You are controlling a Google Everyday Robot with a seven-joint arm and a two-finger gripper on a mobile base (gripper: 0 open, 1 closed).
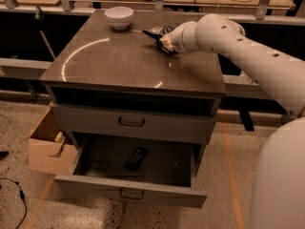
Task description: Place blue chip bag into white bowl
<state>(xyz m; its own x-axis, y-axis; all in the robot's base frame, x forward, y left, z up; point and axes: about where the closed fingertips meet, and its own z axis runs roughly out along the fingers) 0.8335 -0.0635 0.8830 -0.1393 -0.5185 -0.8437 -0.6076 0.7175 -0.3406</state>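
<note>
Arm [248, 51] is cut off at the right frame edge. Gripper [167, 43] is held over the back of the cabinet [119, 66] top. Its fingers are largely masked by the bag [155, 34], which is pinched at the gripper's tip and juts out beyond it. Bowl [119, 17] is seen past the bag, apart from the gripper, near the back edge.

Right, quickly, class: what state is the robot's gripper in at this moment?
Gripper: closed on the blue chip bag, above the cabinet top, right of the white bowl.
</note>
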